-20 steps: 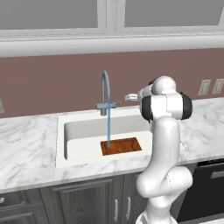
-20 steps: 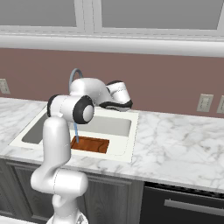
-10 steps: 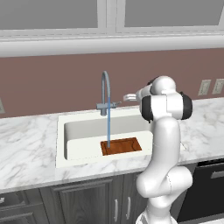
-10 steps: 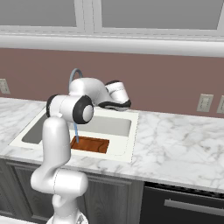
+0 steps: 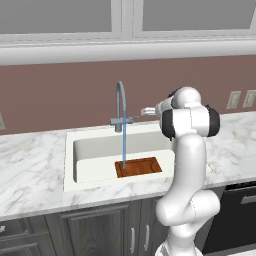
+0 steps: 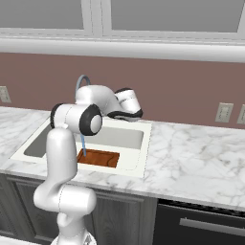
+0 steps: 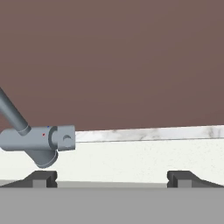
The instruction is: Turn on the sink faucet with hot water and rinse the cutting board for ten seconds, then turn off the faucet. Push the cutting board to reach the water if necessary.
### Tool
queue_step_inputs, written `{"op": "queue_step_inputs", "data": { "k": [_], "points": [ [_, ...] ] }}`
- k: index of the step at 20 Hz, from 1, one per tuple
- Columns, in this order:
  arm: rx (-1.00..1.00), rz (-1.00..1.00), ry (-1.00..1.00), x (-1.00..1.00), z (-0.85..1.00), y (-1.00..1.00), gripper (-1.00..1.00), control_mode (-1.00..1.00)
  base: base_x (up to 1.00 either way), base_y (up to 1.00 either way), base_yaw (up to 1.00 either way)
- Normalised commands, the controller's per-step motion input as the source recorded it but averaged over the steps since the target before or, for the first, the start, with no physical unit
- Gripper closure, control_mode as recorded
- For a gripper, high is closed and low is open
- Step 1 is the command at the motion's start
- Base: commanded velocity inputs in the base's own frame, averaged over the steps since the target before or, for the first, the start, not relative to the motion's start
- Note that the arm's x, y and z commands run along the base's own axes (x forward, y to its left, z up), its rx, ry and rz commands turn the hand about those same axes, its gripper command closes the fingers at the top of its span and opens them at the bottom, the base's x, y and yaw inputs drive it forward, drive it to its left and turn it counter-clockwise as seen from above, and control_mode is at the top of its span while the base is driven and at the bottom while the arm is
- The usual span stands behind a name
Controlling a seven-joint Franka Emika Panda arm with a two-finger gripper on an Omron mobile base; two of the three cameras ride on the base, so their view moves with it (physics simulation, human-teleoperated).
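Marble worktop (image 5: 35, 175) holds our sink (image 5: 70, 165); water (image 5: 123, 145) hits the board (image 5: 142, 166) at its 9 o'clock end. Our hand (image 5: 146, 111) gapes empty at 3 o'clock of the faucet (image 5: 120, 107).

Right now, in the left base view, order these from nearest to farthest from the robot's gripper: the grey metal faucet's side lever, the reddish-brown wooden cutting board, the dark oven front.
1. Faucet's side lever, just left of the open gripper.
2. Cutting board, below in the sink.
3. Oven front, lower right.

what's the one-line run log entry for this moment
faucet: on | water: lands on cutting board in sink | gripper: open, empty, beside faucet handle
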Motion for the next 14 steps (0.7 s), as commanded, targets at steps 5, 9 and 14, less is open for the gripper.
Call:
{"op": "queue_step_inputs", "data": {
  "k": [5, 9, 14],
  "points": [
    [0.0, 0.0, 0.0, 0.0, 0.0, 0.0, -1.0, -1.0, 0.0, 0.0, 0.0],
    [0.0, 0.0, 0.0, 0.0, 0.0, 0.0, -1.0, -1.0, 0.0, 0.0, 0.0],
    [0.0, 0.0, 0.0, 0.0, 0.0, 0.0, -1.0, -1.0, 0.0, 0.0, 0.0]
  ]
}}
